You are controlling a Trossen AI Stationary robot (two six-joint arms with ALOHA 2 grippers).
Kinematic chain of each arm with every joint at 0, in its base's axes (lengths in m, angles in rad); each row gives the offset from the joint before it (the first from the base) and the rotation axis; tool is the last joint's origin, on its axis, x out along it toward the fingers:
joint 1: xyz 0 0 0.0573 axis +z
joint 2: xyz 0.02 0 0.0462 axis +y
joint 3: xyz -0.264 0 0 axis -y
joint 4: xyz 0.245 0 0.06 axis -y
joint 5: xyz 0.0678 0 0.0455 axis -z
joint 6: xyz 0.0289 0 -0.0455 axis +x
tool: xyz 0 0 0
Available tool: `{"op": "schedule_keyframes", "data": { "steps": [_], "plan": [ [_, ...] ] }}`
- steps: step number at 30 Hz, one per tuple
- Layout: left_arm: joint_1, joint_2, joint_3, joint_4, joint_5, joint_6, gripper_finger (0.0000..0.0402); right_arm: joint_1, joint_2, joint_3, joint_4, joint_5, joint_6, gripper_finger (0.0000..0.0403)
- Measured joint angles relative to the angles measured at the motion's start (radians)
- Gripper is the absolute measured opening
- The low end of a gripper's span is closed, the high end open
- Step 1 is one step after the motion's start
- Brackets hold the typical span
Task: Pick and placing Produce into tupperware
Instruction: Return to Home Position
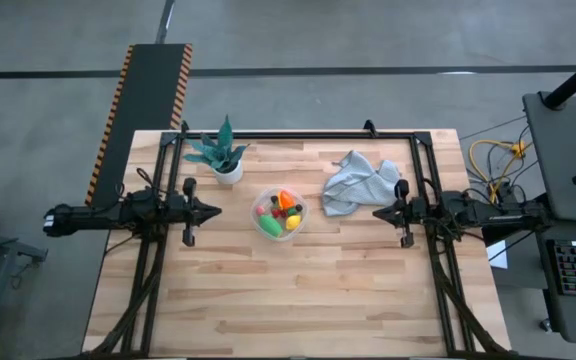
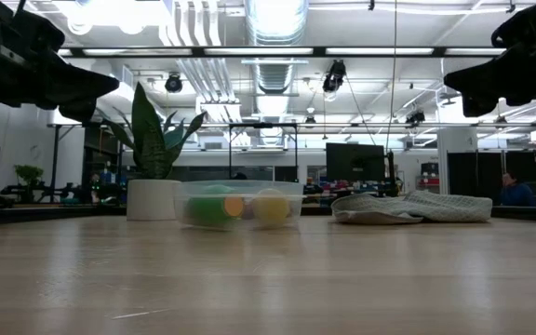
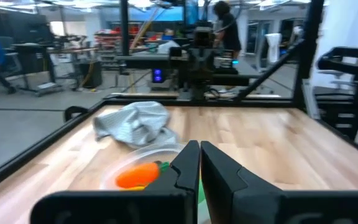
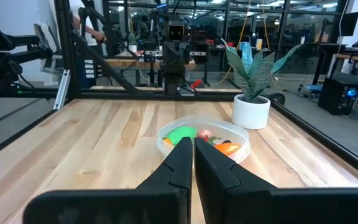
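Observation:
The clear round tupperware (image 1: 280, 214) sits on its base mid-table, and also shows in the low view (image 2: 238, 205) and the right wrist view (image 4: 204, 142). Inside lie the produce pieces (image 1: 284, 211): green, orange, yellow and red ones. An orange piece (image 3: 138, 176) shows in the left wrist view. My left gripper (image 1: 215, 211) hovers left of the tub, shut, holding nothing. My right gripper (image 1: 376, 212) hovers right of it, shut, holding nothing. Both are raised above the table, as the low view shows.
A teal-leaved plant in a white pot (image 1: 223, 158) stands behind and left of the tub. A crumpled grey-blue cloth (image 1: 358, 182) lies right of the tub, near my right gripper. Black frame rails (image 1: 298, 135) border the table. The near half of the table is bare wood.

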Motion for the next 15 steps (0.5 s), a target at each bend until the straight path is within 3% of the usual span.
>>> {"op": "schedule_keyframes", "data": {
  "steps": [15],
  "plan": [
    [0.000,0.001,-0.002,0.013,0.046,0.000,0.0000,0.000,0.013,0.001,-0.002,0.002,-0.005,0.0009]
  ]
}}
